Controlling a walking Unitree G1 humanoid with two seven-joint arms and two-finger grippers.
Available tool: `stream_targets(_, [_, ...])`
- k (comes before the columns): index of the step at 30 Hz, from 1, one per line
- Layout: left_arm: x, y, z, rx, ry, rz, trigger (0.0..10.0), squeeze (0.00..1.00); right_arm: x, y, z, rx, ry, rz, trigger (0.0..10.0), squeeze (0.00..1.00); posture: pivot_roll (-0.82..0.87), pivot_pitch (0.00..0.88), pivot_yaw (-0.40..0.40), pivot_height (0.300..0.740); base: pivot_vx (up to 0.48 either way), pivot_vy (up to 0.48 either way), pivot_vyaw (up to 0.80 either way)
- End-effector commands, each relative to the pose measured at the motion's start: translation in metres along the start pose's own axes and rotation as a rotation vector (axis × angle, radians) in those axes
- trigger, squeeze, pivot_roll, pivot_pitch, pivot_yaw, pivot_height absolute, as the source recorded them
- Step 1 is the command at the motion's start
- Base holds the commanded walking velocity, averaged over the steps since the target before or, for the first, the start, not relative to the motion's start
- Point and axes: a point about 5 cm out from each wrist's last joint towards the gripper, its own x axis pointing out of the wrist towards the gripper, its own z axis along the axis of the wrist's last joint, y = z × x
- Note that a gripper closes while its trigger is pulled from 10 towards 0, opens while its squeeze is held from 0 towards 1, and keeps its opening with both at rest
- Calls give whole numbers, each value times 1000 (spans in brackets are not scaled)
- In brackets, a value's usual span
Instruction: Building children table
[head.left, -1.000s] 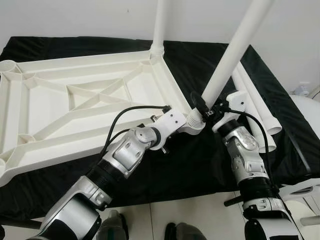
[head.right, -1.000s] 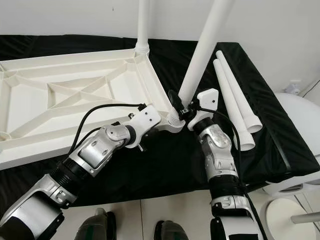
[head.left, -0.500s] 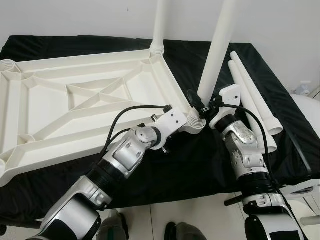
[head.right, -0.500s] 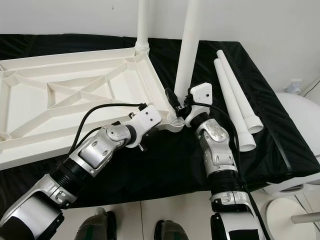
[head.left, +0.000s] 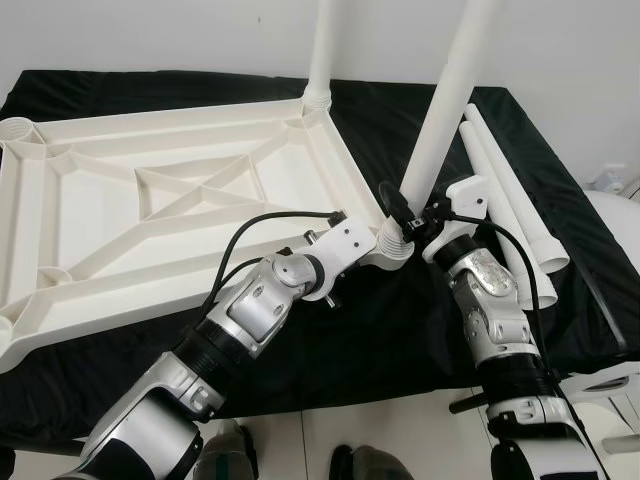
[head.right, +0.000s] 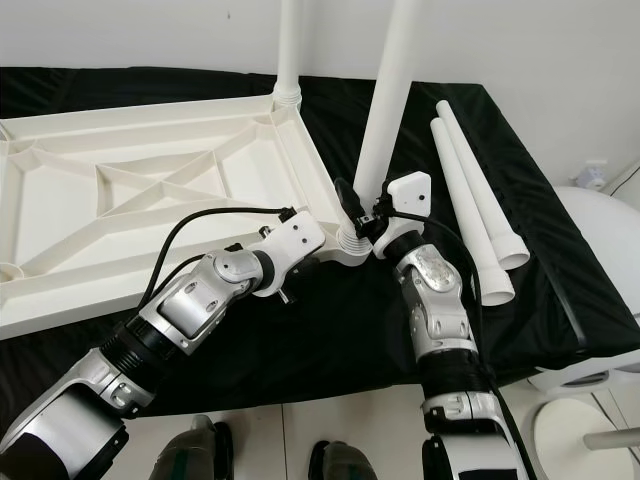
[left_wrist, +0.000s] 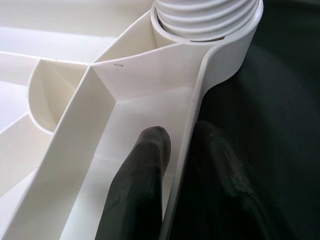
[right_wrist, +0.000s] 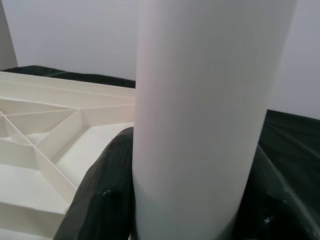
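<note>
White plastic, stiff and light, we judge: our right gripper (head.left: 412, 222) clasps the leg (head.left: 445, 112) low, left gripper (left_wrist: 176, 150) pinches the tabletop rim (left_wrist: 192, 112).

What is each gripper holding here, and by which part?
The right gripper clamps the white table leg near its threaded lower end, just above the corner socket. The left gripper pinches the upturned tabletop by its rim wall beside that socket.

white tabletop (head.left: 150, 230) | white legs (head.left: 445, 110) | black cloth (head.left: 400, 330) | silver arms, black gripper fingers (left_wrist: 145, 165)
</note>
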Motion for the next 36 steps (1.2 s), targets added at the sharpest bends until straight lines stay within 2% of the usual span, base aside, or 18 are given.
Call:
stream_targets(1, [-5,-8,32,80,-119,-109,10000,0,-24,5,-44,97,187,-23,10000,0,-11,85,-50,740,0,0,0])
stream_targets(11, [-5,-7,33,78,-120,-109,10000,0,-34,2,-48,110,201,-62,10000,0,-13,89,-46,740,0,0,0])
stream_targets(20, [-5,-7,34,78,-121,-109,10000,0,-41,-8,-55,123,224,-132,10000,0,-13,93,-46,740,0,0,0])
stream_targets(29, [-6,-7,34,76,-120,-109,10000,0,-39,-1,-52,104,208,-121,10000,0,-11,97,-47,740,0,0,0])
stream_targets(36, [-7,-7,34,72,-121,-111,10000,0,-36,11,-46,97,163,-165,10000,0,-10,104,-45,740,0,0,0])
